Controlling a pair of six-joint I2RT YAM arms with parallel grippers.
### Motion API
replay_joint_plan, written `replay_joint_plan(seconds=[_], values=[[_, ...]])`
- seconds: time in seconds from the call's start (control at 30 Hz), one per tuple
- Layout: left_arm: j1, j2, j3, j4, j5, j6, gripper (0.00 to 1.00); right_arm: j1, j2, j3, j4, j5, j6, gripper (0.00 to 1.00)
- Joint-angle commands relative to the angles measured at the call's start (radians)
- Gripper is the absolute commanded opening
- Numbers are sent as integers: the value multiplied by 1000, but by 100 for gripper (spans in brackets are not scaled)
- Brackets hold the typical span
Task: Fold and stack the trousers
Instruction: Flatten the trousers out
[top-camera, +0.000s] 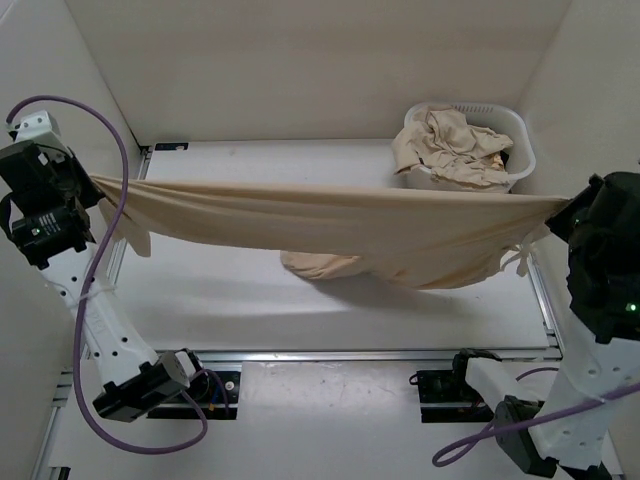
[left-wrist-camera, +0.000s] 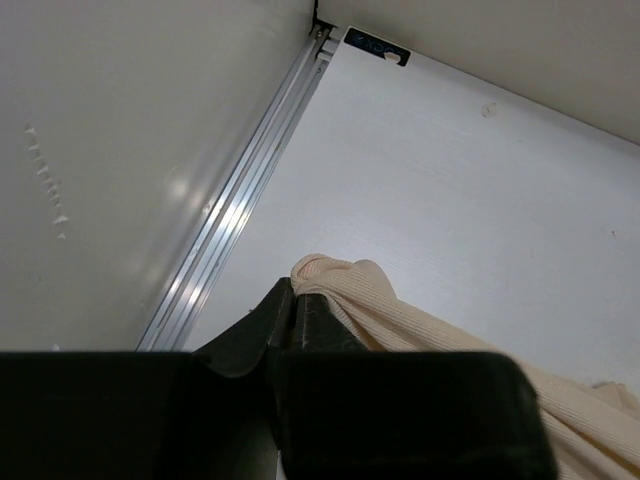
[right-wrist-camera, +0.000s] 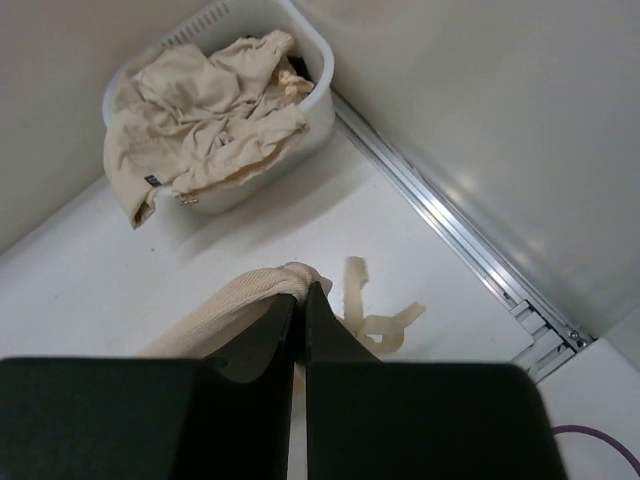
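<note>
A pair of beige trousers hangs stretched across the table between my two grippers, its middle sagging down to the white tabletop. My left gripper is shut on the trousers' left end, seen as ribbed fabric at the fingertips. My right gripper is shut on the right end, with drawstring ties dangling below. More tan trousers lie crumpled in the basket.
The white slotted laundry basket stands at the back right, also in the right wrist view. Aluminium rails run along the table's sides and front. White walls enclose the table left, back and right.
</note>
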Motion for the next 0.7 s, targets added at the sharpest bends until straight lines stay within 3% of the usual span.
replay_joint_plan(seconds=[0.0,0.13,0.23,0.33,0.47,0.53,0.57,0.6,0.63,0.67], values=[[12,-4,-12,-71,-53,1,14,-5,1,-7,-24,68,-11,0],[12,45,-104,-81,-35,1,14,-5,48,-202,36,-44,-11,0],[3,222,-40,-55,40,1,14,-5,215,-297,186,-74,0,0],[-47,367,79,-55,52,1,14,-5,369,-281,269,-40,22,0],[-185,570,225,-46,75,1,14,-5,589,-144,255,-51,48,0],[-293,686,290,-36,48,1,18,-5,681,-97,223,-40,59,0],[-357,758,328,-36,25,1,26,-5,720,-86,209,-26,70,0],[-385,790,348,-24,10,1,26,-5,731,-86,197,-26,82,5],[-406,821,366,-15,-9,1,39,-5,731,-96,186,-11,82,13],[-423,847,386,-6,-30,1,46,-5,740,-110,186,-11,82,42]])
